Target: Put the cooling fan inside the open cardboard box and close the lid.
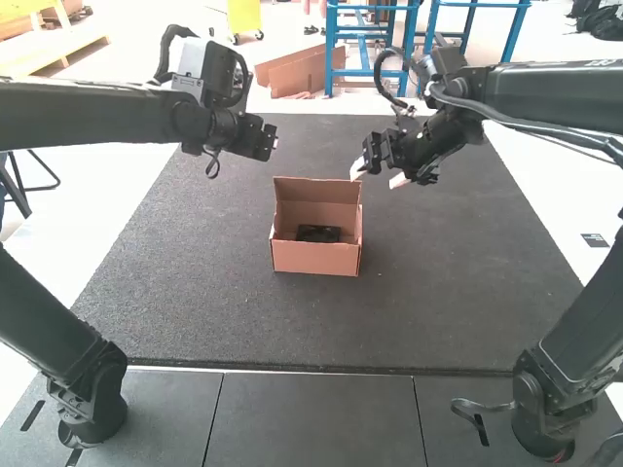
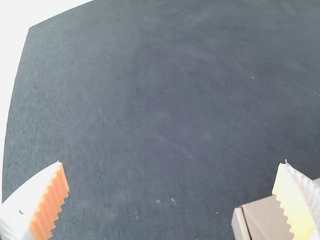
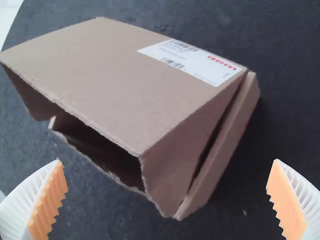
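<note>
Beneath the cardboard box (image 1: 315,255) and reaching out past it on every side: dark mat (image 1: 195,272). Standing upright on that mat, open at the top: the box itself, plain brown.

Hinged at the box's rear wall, raised and not shut: lid (image 1: 316,199), with a white label (image 3: 187,62) on its outer face.

Behind the box and to its left, held above the mat and clear of the cardboard: left gripper (image 2: 172,167), jaws spread wide, white-ribbed and orange-padded, holding nothing. Just beside one jaw in the left wrist view: a corner of the box.

Behind the box and to its right, close by the lid's upper corner: right gripper (image 3: 167,165), jaws likewise spread wide and empty, facing the lid's labelled back.

Inside the box, lying flat on its floor: cooling fan (image 1: 317,233), dark.
</note>
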Controlling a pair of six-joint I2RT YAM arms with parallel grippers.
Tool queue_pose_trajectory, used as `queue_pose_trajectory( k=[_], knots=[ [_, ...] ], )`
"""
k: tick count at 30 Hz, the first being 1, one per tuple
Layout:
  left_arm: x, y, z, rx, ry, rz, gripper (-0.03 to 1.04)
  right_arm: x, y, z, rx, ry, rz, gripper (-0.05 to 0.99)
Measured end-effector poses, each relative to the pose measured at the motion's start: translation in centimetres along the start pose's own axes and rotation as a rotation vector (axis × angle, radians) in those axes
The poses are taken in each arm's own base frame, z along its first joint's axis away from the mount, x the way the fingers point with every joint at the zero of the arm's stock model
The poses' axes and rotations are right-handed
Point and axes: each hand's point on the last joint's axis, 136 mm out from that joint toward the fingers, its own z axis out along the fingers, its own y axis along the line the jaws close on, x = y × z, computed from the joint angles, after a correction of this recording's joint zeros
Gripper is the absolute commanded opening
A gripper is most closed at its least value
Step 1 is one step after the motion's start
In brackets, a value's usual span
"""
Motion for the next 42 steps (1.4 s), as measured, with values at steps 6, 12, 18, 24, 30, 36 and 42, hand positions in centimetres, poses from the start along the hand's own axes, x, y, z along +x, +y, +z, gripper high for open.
queue_pose_trajectory(
  k=[6,12,18,24,30,36,42],
  knots=[
    [-0.5,-1.3,2.2,0.008,0.015,0.014,0.97,-3.0,-3.4,-3.6,0.161,-0.215,-0.045,0.91],
    [-0.3,-4.1,2.8,0.052,0.026,0.046,0.97,-3.4,-6.3,-5.2,0.295,-0.269,-0.069,0.91],
    [1.5,-6.8,3.3,0.099,0.079,0.09,0.97,-2.9,-9.0,-6.0,0.372,-0.256,-0.042,0.91],
    [2.8,-8.1,3.0,0.126,0.117,0.114,0.97,-1.6,-10.0,-6.1,0.39,-0.204,-0.025,0.91],
    [6.6,-9.2,2.4,0.149,0.228,0.139,0.97,-1.0,-9.7,-5.8,0.366,-0.179,-0.024,0.91],
    [10.5,-10.2,2.0,0.176,0.305,0.154,0.97,-0.4,-9.2,-5.6,0.338,-0.153,-0.02,0.91],
    [13.3,-11.0,1.8,0.195,0.334,0.174,0.97,0.3,-9.0,-5.4,0.323,-0.126,-0.013,0.91]
  ],
)
